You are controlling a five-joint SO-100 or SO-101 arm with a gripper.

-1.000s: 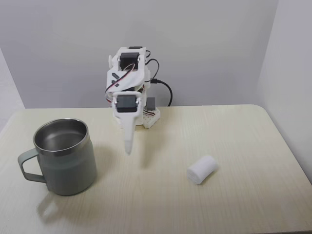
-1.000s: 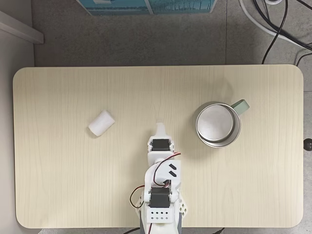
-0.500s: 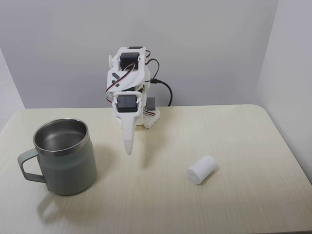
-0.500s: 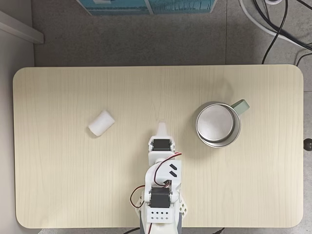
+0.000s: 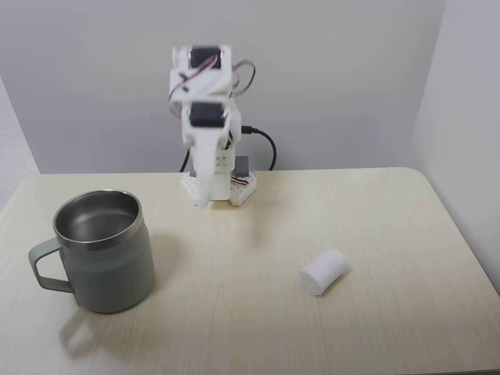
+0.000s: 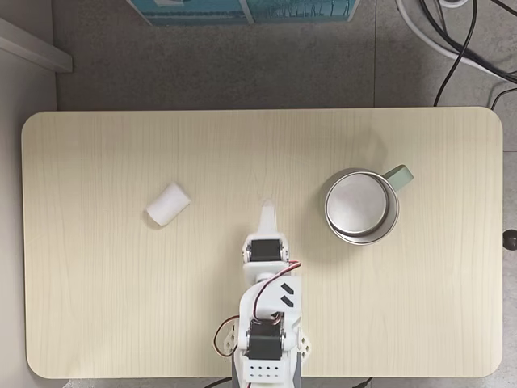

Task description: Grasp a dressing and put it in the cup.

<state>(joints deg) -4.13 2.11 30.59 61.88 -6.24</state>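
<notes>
My pincer [image 6: 266, 212] hung empty, its opening hard to tell, while the dressing [image 5: 324, 272] looked soft and light, best pinched across its middle.

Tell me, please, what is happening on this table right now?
A small white robot arm is set to put the dressing into the cup, but it holds nothing yet. Its gripper hangs raised near the arm's base, jaws together, between the two things and apart from both. The dressing lies on its side on the bare table, and the cup stands upright and empty.
</notes>
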